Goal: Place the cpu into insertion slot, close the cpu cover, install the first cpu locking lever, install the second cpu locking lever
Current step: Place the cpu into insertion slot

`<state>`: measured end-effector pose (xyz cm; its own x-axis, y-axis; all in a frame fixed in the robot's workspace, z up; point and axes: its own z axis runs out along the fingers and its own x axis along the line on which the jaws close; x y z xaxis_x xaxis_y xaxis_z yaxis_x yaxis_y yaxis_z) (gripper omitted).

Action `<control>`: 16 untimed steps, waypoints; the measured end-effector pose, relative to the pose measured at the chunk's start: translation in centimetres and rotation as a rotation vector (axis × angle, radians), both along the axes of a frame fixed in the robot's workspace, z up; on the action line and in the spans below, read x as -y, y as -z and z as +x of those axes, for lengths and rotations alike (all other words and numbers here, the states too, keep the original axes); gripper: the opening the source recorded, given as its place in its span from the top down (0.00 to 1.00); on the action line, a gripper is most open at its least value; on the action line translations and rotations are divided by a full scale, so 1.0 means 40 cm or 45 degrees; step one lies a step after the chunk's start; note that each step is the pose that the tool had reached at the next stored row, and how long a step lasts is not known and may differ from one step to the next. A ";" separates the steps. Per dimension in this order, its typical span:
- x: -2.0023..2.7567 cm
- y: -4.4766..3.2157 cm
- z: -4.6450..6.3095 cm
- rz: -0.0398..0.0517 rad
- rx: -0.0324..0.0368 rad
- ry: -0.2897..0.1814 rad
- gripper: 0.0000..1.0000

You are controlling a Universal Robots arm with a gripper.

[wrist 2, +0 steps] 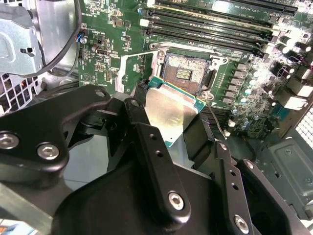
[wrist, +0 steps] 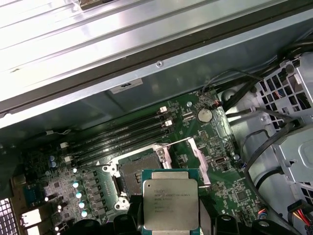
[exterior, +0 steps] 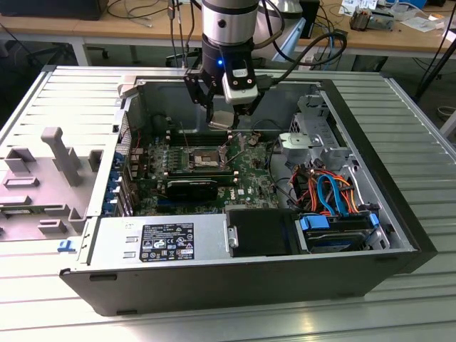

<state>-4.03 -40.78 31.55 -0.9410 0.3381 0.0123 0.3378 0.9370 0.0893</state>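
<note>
Your gripper (exterior: pixel 222 115) hangs inside the open computer case (exterior: pixel 399 214) with its jaws closed in on the cpu (exterior: pixel 222 120), one black finger (wrist 2: pixel 142 122) pressed to each of two opposite edges. In the second wrist view the cpu (wrist 2: pixel 168 110) sits tilted between them, clear of the board. In the first wrist view the cpu (wrist: pixel 170 203) has its silver-grey top turned towards the camera.

In the exterior view, the chip is at about 1 o'clock from the insertion slot (exterior: pixel 203 158) and raised above it, not touching. In both wrist views the insertion slot (wrist 2: pixel 186 73) (wrist: pixel 139 174) lies bare, its dark contact field uncovered. The cpu cover (wrist: pixel 198 160) is swung open and lies just beside the socket.

Again in the exterior view, the black expansion card (exterior: pixel 191 189) lies at 6 o'clock from the socket, and the orange and blue cables (exterior: pixel 324 189) are at 3 o'clock, well apart from it
</note>
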 end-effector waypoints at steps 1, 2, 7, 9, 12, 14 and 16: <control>0.000 0.000 0.000 0.000 0.0000 0.002 0.45; 0.000 0.000 0.000 0.000 0.0000 0.005 0.45; 0.000 0.000 0.000 0.000 0.0000 0.025 0.45; 0.000 0.000 0.000 0.000 0.0000 0.029 0.45; 0.000 0.000 0.000 0.000 0.0000 0.036 0.45; 0.000 0.000 0.000 0.000 0.0000 0.041 0.45; 0.000 0.000 0.000 0.000 0.0000 0.046 0.45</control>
<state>-4.03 -40.78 31.54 -0.9281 0.3721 0.0124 0.3716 0.9241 0.0894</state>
